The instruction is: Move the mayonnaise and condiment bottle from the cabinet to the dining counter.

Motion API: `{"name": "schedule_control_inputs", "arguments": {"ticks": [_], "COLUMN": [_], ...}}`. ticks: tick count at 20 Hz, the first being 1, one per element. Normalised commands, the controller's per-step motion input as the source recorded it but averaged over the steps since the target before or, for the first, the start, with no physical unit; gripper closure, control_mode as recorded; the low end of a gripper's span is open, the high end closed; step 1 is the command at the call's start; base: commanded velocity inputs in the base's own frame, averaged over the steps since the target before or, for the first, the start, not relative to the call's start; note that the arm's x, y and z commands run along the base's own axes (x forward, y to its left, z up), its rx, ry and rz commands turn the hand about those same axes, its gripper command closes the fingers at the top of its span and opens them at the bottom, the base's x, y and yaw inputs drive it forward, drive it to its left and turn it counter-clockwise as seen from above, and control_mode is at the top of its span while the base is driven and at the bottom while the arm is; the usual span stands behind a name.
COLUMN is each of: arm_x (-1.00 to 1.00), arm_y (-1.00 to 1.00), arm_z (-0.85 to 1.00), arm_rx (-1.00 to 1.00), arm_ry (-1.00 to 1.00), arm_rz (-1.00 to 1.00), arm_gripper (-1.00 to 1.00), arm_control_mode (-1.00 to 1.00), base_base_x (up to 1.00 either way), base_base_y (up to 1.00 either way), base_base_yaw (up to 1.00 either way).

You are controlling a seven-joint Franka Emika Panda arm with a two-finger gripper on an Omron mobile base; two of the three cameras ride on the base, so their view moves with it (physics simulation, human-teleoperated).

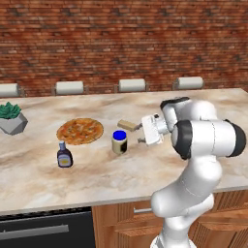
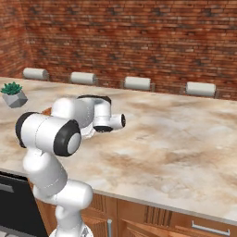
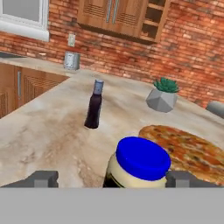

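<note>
The mayonnaise (image 1: 119,142), a cream jar with a blue lid, stands upright on the dining counter (image 1: 145,169) beside the pizza. My gripper (image 1: 139,134) is just right of it, pointing sideways at it. In the hand view the gripper (image 3: 113,179) is open, its fingertips (image 3: 41,179) set wide on either side of the mayonnaise (image 3: 138,164) with a gap on the left only. The condiment bottle (image 1: 64,156) stands upright on the counter to the left, also seen as the dark bottle (image 3: 94,105) further off. The wooden cabinet (image 3: 113,15) hangs on the brick wall far behind.
A pizza (image 1: 80,131) lies left of the jar, and a small tan block (image 1: 127,125) lies behind it. A potted plant (image 1: 10,117) sits at the counter's left end. Stool backs (image 1: 131,85) line the far edge. A metal canister (image 3: 71,60) stands on the distant worktop.
</note>
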Motion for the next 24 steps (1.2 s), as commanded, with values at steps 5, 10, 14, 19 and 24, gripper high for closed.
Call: {"name": "schedule_control_inputs", "arguments": {"ticks": [5, 10, 14, 19, 24], "arm_x": [-0.70, -0.74, -0.86, -0.92, -0.87], "arm_y": [-0.09, 0.05, 0.21, 0.40, 0.58], "arm_z": [0.95, 1.00, 0.93, 0.66, 0.48], "arm_rx": [0.00, -0.06, -0.12, -0.18, -0.22], "arm_ry": [-0.12, 0.00, 0.00, 0.00, 0.00], "arm_rz": [0.00, 0.00, -0.04, -0.09, -0.08], "arm_gripper": [-1.00, -1.00, -1.00, -1.00, -1.00], "arm_control_mode": [-1.00, -1.00, -1.00, -1.00, -1.00], "base_base_x": [0.00, 0.00, 0.00, 0.00, 0.00], "base_base_y": [0.00, 0.00, 0.00, 0.00, 0.00], "base_base_yaw": [0.00, 0.00, 0.00, 0.00, 0.00]}}
